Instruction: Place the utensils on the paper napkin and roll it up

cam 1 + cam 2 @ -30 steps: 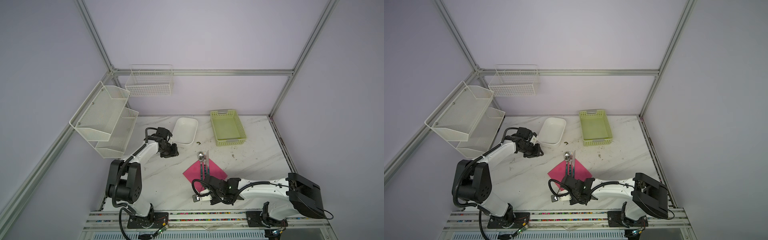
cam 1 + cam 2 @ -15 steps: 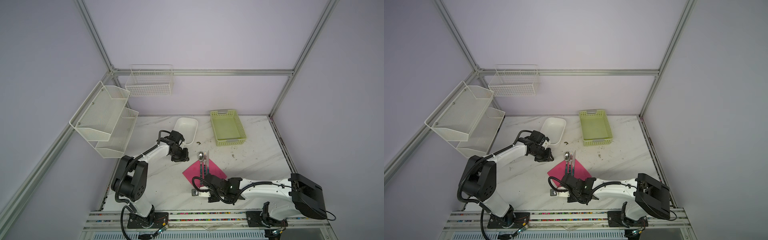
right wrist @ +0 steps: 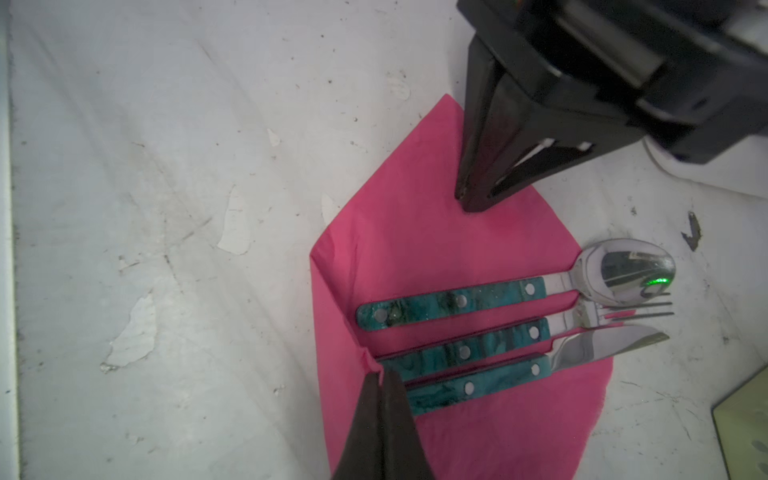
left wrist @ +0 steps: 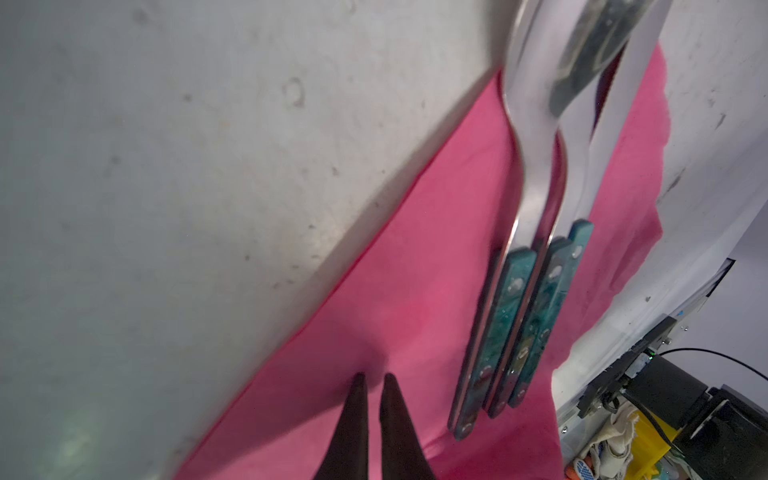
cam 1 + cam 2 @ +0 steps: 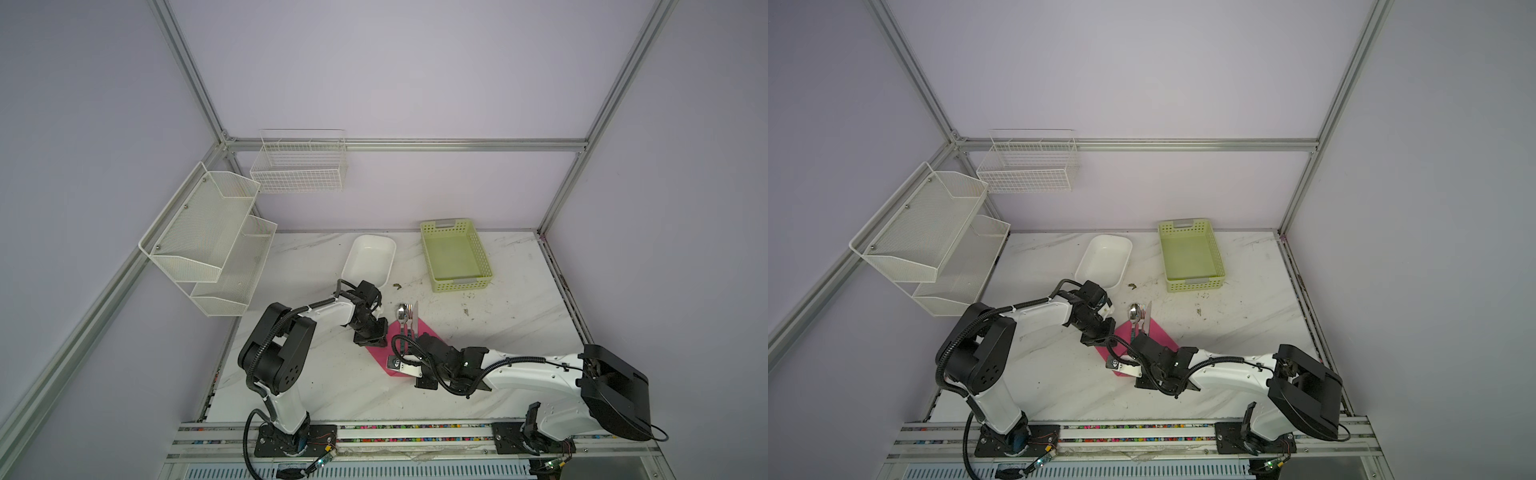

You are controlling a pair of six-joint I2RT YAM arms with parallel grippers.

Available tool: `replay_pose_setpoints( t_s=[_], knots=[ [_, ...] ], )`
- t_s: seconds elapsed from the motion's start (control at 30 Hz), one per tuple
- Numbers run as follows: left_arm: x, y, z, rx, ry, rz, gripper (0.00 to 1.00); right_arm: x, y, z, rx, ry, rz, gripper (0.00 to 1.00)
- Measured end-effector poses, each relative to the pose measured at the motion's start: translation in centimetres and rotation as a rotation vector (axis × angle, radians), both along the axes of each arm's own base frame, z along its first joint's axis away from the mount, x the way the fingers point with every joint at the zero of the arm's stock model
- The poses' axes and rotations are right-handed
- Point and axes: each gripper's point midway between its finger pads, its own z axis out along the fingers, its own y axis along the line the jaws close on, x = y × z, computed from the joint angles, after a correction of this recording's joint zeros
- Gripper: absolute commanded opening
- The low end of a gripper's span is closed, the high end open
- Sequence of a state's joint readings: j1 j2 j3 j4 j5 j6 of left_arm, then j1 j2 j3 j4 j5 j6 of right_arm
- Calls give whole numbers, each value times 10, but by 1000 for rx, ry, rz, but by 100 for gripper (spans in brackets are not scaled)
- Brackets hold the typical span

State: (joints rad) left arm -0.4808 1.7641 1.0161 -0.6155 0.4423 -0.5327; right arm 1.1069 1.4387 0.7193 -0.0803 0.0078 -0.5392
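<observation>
The pink paper napkin (image 3: 436,249) lies on the marble table, seen in both top views (image 5: 379,358) (image 5: 1160,336). Three utensils with teal handles lie side by side on it: spoon (image 3: 623,270), fork (image 3: 615,311) and knife (image 3: 602,340), their metal heads past the napkin's far edge (image 5: 405,312). My right gripper (image 3: 380,374) is shut on the napkin's near edge, which is folded up against the handle ends. My left gripper (image 4: 372,378) (image 5: 372,341) is shut, its tips touching the napkin's left part beside the handles (image 4: 507,324).
A white dish (image 5: 369,259) sits behind the left arm and a green basket (image 5: 461,284) at the back right. White wire shelves (image 5: 208,232) hang on the left wall, a wire basket (image 5: 297,166) on the back wall.
My left arm swung from beside the white dish over to the napkin and its jaws closed. The right gripper stayed shut on the napkin's edge, shifting slightly.
</observation>
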Motion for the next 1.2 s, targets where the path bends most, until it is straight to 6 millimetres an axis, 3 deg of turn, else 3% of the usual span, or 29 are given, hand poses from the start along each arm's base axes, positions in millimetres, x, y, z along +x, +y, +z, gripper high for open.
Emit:
replay_pose_setpoints(
  t_s=[0.13,0.8,1.2],
  knots=[
    [-1,-2,0,-2,1,0,8,10,0,1,17,-5,-23,0],
    [-3,-3,-3,0,2,-7,6,37,-5,-29,-38,14,-27,0],
    [-3,-3,-3,3,0,-8,6,54,1,-21,-18,-9,-13,0]
  ],
)
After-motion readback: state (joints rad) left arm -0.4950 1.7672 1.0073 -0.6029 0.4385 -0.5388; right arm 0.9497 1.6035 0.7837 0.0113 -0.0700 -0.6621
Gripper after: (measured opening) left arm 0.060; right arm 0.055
